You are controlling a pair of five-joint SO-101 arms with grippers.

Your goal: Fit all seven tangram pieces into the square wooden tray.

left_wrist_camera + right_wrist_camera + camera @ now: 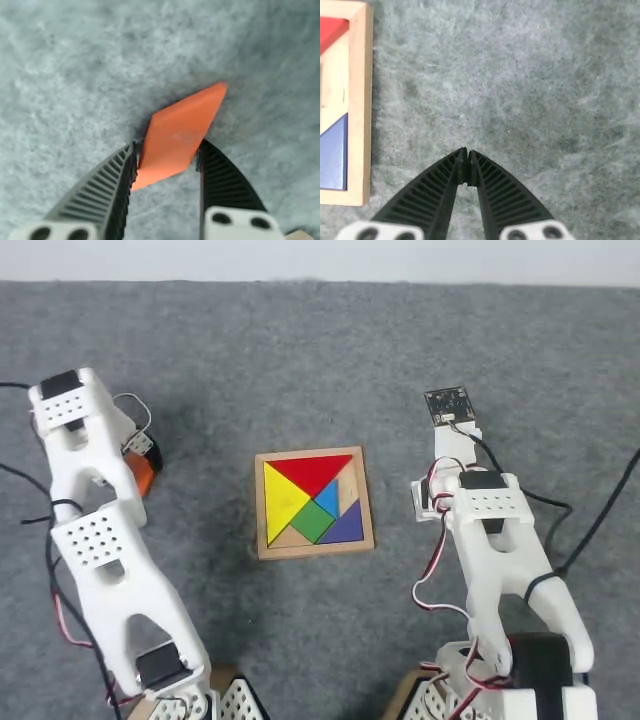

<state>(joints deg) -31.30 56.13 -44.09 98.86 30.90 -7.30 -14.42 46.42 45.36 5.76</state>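
Has the flat orange parallelogram piece [177, 137] between the part-open left fingers [117, 175], presumably for a bare gap in the square wooden tray [365, 502], with right fingers [445, 186] closed on nothing.

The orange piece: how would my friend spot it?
Find the wooden tray on the grey mat, then look beside it. Between the left arm's fingers is the orange piece: a slanted four-sided shape, outside the tray.

A grey, fuzzy, felt-like mat [300, 350] covers the table, its nap mottled lighter and darker in patches. Beyond its far edge runs a pale, plain strip [320, 260].
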